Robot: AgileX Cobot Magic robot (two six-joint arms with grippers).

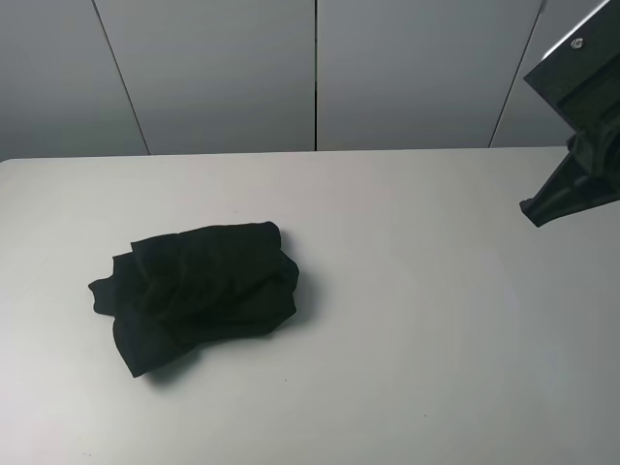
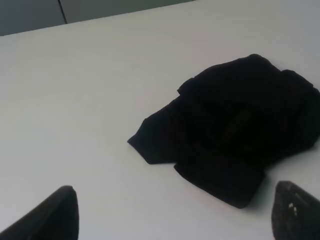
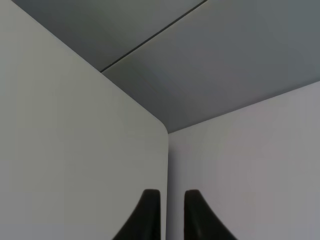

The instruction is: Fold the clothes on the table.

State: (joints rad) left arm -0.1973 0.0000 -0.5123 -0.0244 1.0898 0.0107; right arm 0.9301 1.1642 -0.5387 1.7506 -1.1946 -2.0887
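Observation:
The clothes (image 1: 199, 291) lie as one crumpled black heap on the left half of the white table (image 1: 417, 329); no print or label shows. From the left wrist, the clothes (image 2: 235, 135) sit just beyond my left gripper (image 2: 175, 217), which is open wide with its fingers (image 2: 52, 215) apart over bare table (image 2: 75, 100). My right gripper (image 3: 172, 205) hovers over a rounded table corner (image 3: 155, 125), its fingertips nearly together with nothing between them. The right arm (image 1: 581, 145) hangs at the far right edge, well away from the clothes.
Grey wall panels (image 1: 310, 68) rise behind the table's far edge. Beyond the rounded corner the grey wall (image 3: 225, 65) shows, and a second white surface (image 3: 260, 170) adjoins the table.

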